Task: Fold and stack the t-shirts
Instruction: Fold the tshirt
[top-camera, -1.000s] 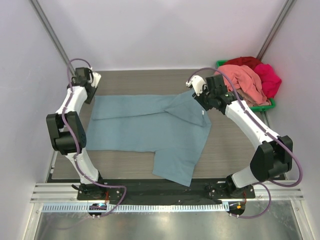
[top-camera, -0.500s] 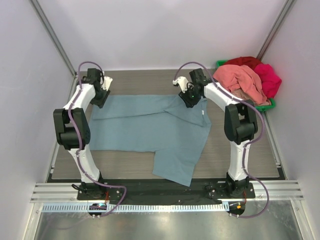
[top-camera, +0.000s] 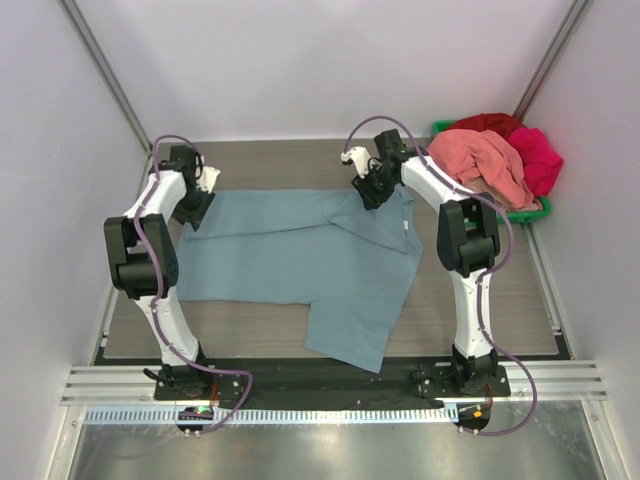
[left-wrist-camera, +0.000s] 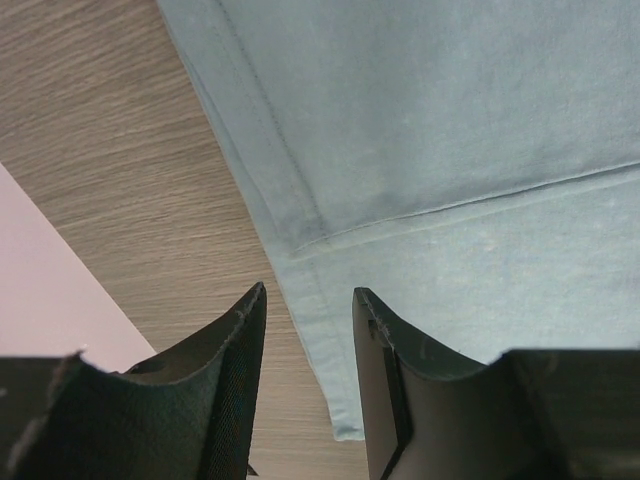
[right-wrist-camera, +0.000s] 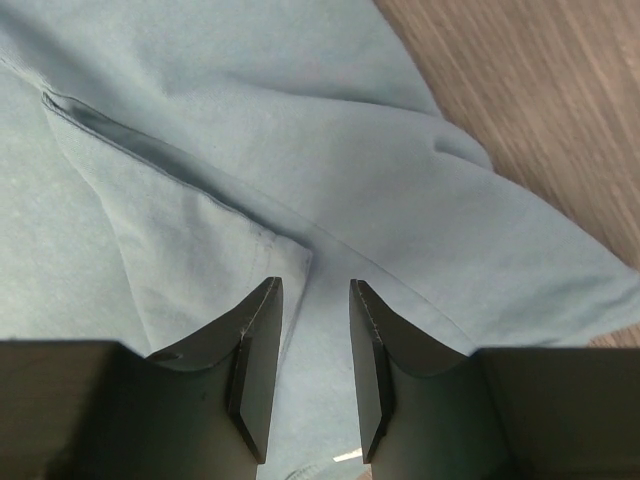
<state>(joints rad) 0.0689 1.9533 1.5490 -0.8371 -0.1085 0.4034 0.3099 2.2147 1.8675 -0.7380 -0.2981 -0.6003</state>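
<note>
A large dusty blue-grey t-shirt (top-camera: 300, 255) lies spread on the wooden table, partly folded, with its white neck label (top-camera: 407, 228) near the right side. My left gripper (top-camera: 196, 203) hovers at the shirt's far left corner. In the left wrist view it (left-wrist-camera: 308, 300) stands open over the shirt's hem edge (left-wrist-camera: 300, 300). My right gripper (top-camera: 366, 190) is at the shirt's far right edge. It (right-wrist-camera: 315, 290) is open just above a folded seam (right-wrist-camera: 250, 230), gripping nothing. Salmon-pink (top-camera: 482, 160), red (top-camera: 487, 123) and magenta (top-camera: 538, 155) t-shirts are heaped at the back right.
A green plastic bin (top-camera: 522, 214) at the back right corner holds the heaped shirts. Bare wood table (top-camera: 480, 300) shows right of the shirt and along the near edge. Enclosure walls stand close on both sides, with slanted metal posts (top-camera: 105, 75) at the back.
My right gripper swung left along the shirt's far edge, its elbow folding in. My left gripper shifted right and nearer, onto the shirt's far left corner. The shirt has not moved.
</note>
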